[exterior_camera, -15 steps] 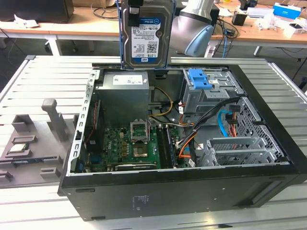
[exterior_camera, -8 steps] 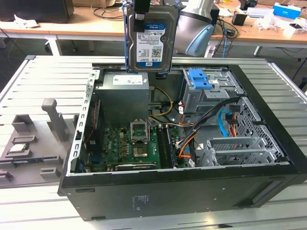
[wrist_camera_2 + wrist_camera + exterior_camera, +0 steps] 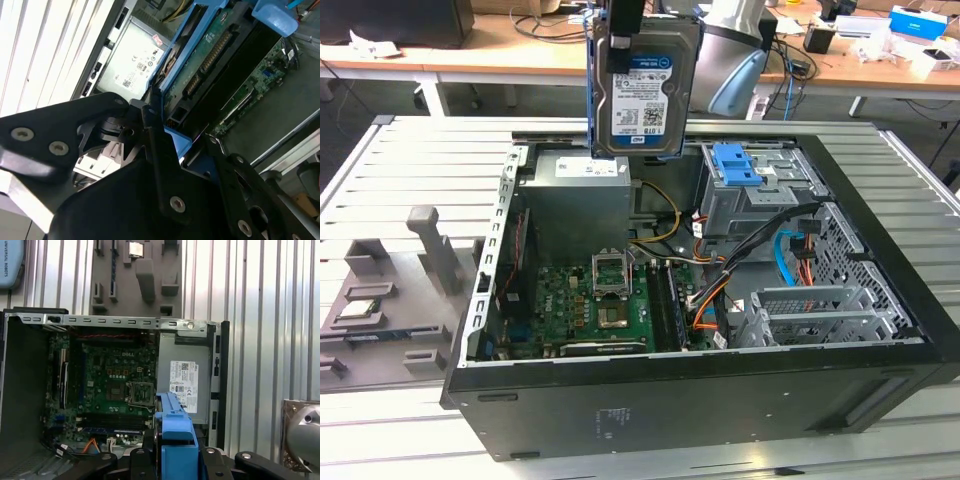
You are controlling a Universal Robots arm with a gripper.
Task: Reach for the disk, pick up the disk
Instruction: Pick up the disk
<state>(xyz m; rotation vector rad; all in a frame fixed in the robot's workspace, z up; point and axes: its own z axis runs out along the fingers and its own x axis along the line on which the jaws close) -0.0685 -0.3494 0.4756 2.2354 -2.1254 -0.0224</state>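
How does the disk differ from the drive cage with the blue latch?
The disk hangs upright above the case, clamped in the gripper; the drive cage sits inside it. The disk shows a blue-and-white label; the drive cage has a latch on top. Both carry blue plastic.

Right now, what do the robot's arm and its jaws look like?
The arm is smooth and rounded, made of silver-grey metal with light blue caps on its joints. In the first wrist view one blue cap carries white lettering. The jaws are built from flat black bars linked together, dotted with round silver screws.
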